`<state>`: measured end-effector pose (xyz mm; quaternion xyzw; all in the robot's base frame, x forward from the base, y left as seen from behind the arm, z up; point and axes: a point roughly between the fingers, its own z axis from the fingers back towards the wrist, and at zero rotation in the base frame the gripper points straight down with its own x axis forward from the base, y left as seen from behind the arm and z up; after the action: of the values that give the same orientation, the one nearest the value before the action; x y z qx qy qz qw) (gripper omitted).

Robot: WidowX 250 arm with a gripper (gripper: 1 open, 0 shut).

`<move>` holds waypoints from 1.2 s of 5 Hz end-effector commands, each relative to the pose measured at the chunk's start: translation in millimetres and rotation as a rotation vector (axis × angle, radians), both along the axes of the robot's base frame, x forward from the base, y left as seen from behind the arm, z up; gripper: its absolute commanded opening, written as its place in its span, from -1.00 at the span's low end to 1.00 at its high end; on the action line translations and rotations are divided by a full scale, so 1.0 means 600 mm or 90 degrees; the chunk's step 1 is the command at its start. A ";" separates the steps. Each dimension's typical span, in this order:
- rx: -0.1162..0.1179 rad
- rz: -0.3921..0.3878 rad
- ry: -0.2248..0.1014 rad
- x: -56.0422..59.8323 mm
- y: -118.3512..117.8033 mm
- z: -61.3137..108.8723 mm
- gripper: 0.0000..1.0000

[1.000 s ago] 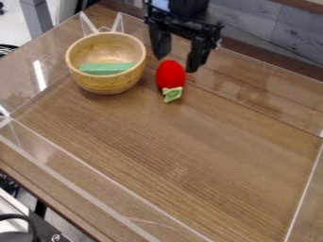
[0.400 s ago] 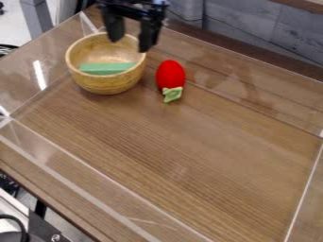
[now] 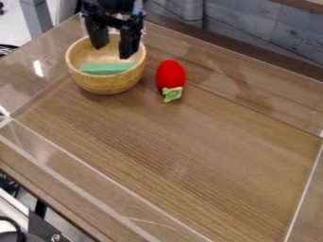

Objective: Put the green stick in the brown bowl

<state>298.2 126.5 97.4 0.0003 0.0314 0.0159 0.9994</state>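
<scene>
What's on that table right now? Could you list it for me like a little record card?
Surface: wooden table with clear walls around it
Bowl: brown bowl, near the back left corner
Stick: green stick, lying inside the bowl
Strawberry: red toy strawberry, on the table just right of the bowl, not touching it
Gripper: gripper, pointing down over the bowl, jaws open, holding nothing
Task state: stick is in the bowl
</scene>
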 end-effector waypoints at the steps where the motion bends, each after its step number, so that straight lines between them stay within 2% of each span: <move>1: 0.022 0.004 -0.036 0.012 0.017 0.024 1.00; 2: 0.021 0.010 -0.033 0.013 0.020 0.019 1.00; 4: 0.021 0.042 -0.027 0.030 0.092 0.005 1.00; 6: 0.021 0.037 -0.016 0.012 0.089 -0.004 1.00</move>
<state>303.0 175.7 72.9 -0.0015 0.0471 0.0433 0.9979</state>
